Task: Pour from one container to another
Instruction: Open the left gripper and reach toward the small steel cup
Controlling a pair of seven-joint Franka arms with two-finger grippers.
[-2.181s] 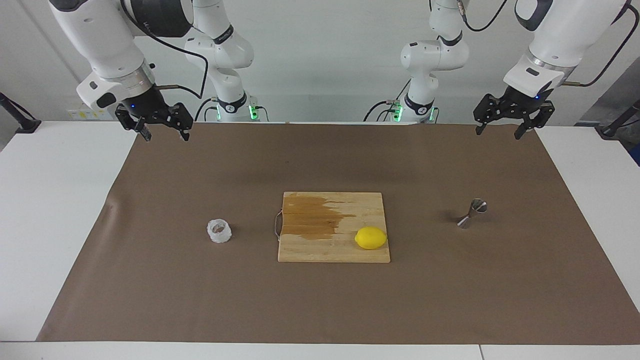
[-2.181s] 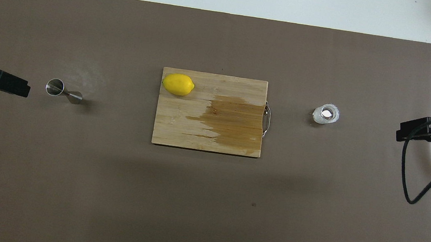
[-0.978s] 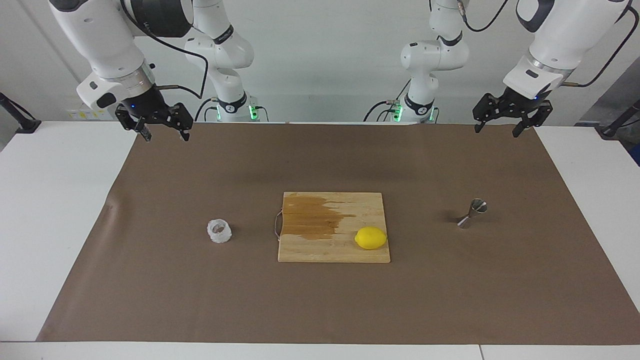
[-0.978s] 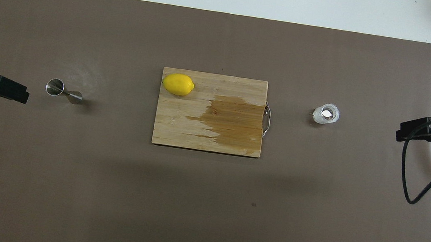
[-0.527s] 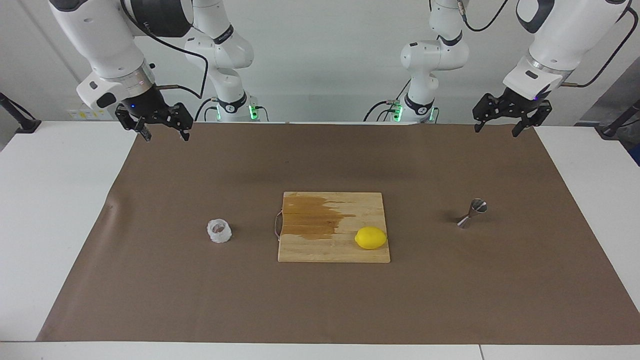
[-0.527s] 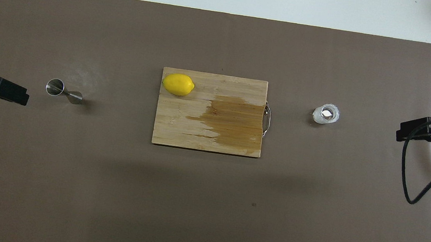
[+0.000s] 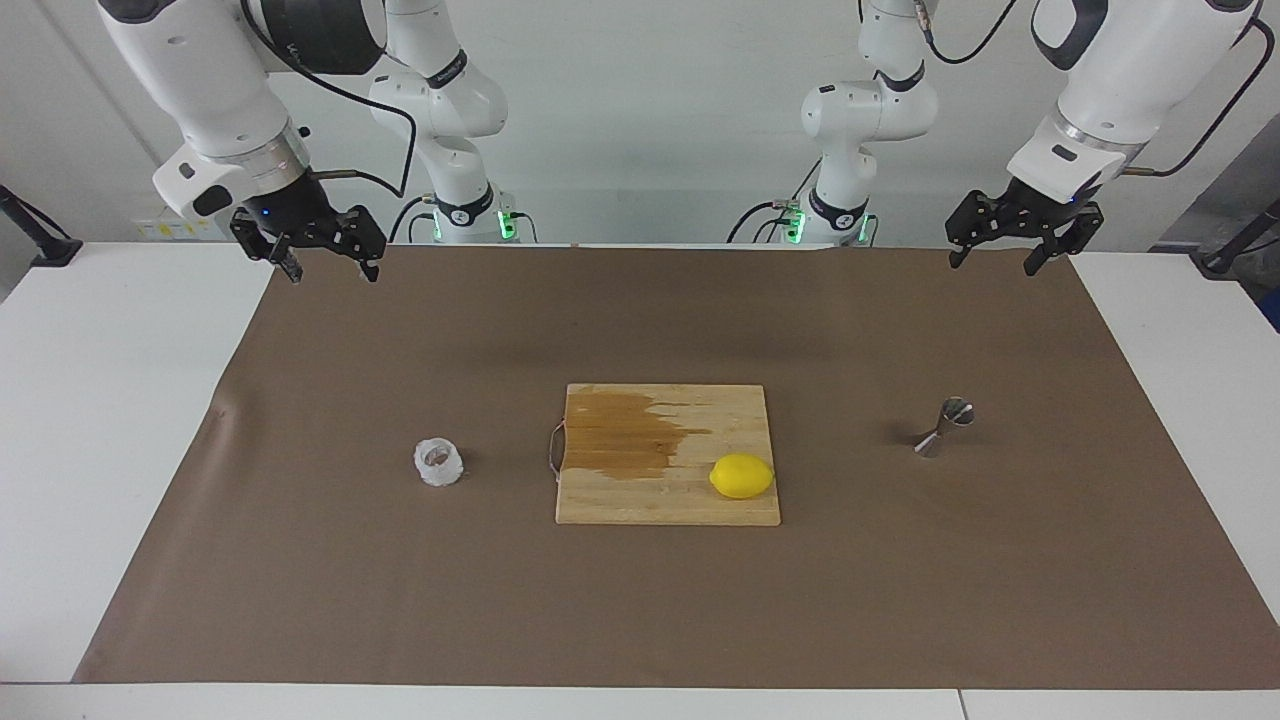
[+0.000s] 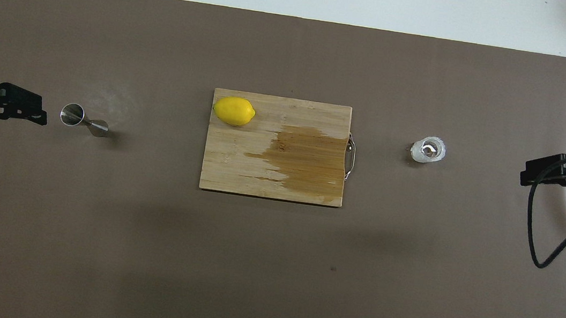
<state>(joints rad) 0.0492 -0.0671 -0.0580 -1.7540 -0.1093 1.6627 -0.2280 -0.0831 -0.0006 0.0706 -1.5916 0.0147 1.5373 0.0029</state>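
The small translucent whitish cup [image 7: 439,462] [image 8: 429,150] stands on the brown mat toward the right arm's end, beside the cutting board's handle. The steel jigger [image 7: 943,427] [image 8: 83,120] stands on the mat toward the left arm's end. My left gripper [image 7: 994,265] [image 8: 24,108] hangs open and empty in the air over the mat's edge by the robots, well above the jigger and apart from it. My right gripper [image 7: 333,275] [image 8: 545,175] hangs open and empty over the mat's edge at its own end, apart from the cup.
A wooden cutting board [image 7: 600,500] [image 8: 228,168] with a dark wet patch lies mid-mat between the two containers. A yellow lemon [image 7: 742,476] [image 8: 234,111] rests on it. White tabletop [image 7: 90,420] borders the mat. A black cable [image 8: 549,235] loops below the right gripper.
The left gripper has turned and shifted slightly over its end of the mat, a little closer to the jigger as seen from overhead. The right arm, cup, jigger and lemon have not moved.
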